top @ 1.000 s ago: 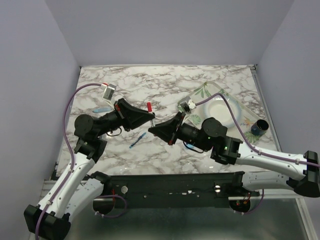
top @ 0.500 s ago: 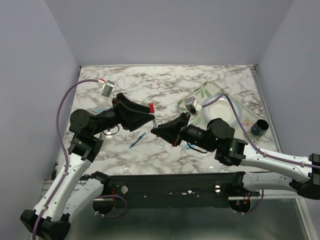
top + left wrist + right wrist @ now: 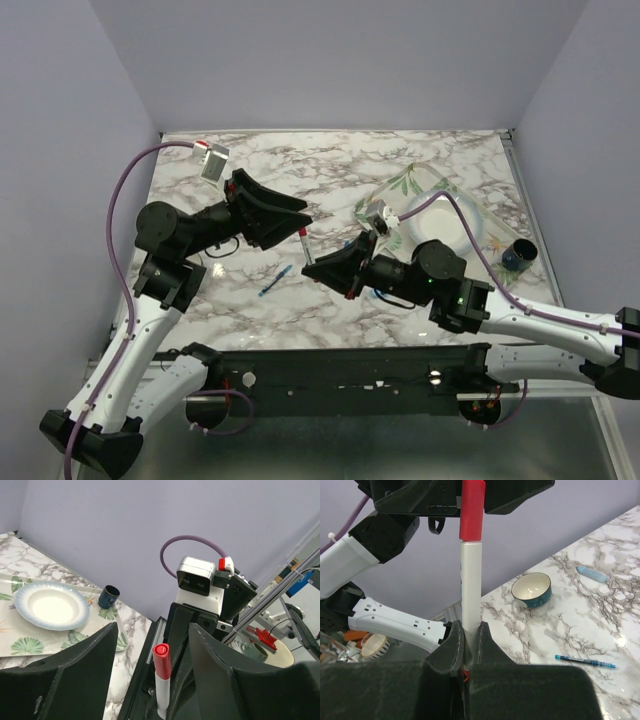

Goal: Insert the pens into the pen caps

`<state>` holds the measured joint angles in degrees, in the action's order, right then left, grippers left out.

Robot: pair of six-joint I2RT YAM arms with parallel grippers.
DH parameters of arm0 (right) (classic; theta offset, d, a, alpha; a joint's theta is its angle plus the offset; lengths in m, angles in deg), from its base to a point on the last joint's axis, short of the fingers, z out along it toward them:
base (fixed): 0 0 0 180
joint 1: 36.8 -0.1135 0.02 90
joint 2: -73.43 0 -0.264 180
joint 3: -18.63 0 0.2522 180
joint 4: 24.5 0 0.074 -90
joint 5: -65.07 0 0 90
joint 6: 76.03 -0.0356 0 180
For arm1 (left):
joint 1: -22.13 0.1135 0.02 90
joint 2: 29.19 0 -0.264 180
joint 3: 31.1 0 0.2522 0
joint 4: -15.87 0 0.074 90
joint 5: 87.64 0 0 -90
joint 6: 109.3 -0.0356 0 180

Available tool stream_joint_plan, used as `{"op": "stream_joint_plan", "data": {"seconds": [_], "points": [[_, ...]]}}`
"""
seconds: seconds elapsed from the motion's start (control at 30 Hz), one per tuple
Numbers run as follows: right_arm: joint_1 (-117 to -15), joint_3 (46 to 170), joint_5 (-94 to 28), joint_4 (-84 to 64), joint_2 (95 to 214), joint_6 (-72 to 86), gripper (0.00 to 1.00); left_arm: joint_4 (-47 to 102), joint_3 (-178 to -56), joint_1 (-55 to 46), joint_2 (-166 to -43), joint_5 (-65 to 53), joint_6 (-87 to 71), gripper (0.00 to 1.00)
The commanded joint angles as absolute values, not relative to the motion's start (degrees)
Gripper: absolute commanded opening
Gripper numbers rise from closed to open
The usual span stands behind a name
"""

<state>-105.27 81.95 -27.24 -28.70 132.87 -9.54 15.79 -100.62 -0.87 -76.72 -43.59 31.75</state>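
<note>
A white pen [image 3: 471,580] stands upright in my right gripper [image 3: 470,630], which is shut on its barrel. A red pen cap [image 3: 471,510] sits on the pen's top end. In the left wrist view the red cap [image 3: 162,660] rises between the spread fingers of my left gripper [image 3: 152,627], touching neither. From above, the left gripper [image 3: 305,217] is open just past the capped pen [image 3: 302,245], and the right gripper [image 3: 309,268] holds it from below. A blue pen [image 3: 274,281] lies on the marble. A light blue cap [image 3: 592,573] lies farther off.
A floral tray [image 3: 400,185] holding a white plate [image 3: 440,215] sits at the right. A dark cup [image 3: 518,255] stands near the right edge. A teal bowl [image 3: 532,589] shows in the right wrist view, by the table edge.
My left gripper has opened and let go of the red cap, which now stays on the white pen. The right gripper has shifted slightly toward the near edge with the pen.
</note>
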Motion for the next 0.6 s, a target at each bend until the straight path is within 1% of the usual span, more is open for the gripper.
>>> {"op": "stream_joint_plan", "data": {"seconds": [0.0,0.1,0.13,0.2,0.23,0.3,0.4,0.43,0.5,0.57], "points": [[-105.44,80.82,-28.27,-29.73,131.35,-9.32,0.01,15.40,-100.67,-1.07,-76.56,-43.96,29.92,0.65],[-105.44,80.82,-28.27,-29.81,131.26,-9.41,0.01,15.31,-100.14,-1.07,-76.91,-43.87,29.75,0.60],[-105.44,80.82,-28.27,-29.81,131.26,-9.49,0.01,14.96,-100.05,-1.07,-76.92,-43.96,29.83,0.55],[-105.35,80.82,-28.19,-29.81,131.26,-9.49,0.01,13.21,-99.35,-1.07,-76.92,-44.22,30.80,0.51],[-105.44,80.82,-28.01,-29.81,131.26,-9.41,0.01,12.68,-99.09,-1.07,-76.92,-44.40,31.15,0.47],[-105.44,80.91,-27.83,-29.82,131.26,-9.58,0.01,11.80,-98.30,-1.07,-76.83,-44.66,31.68,0.42],[-105.44,81.34,-27.40,-29.82,131.70,-10.02,0.01,9.35,-96.81,-1.07,-76.65,-45.71,33.52,0.28],[-105.44,81.61,-27.31,-29.81,131.79,-9.94,0.01,8.64,-96.36,-1.16,-76.57,-46.06,34.22,0.16],[-105.44,82.14,-26.87,-29.90,132.05,-9.76,0.01,7.49,-95.31,-1.16,-76.39,-46.51,35.89,0.01],[-105.44,83.10,-26.43,-30.25,132.31,-9.50,0.01,5.57,-93.82,-1.24,-75.95,-47.20,37.56,0.00]]}}
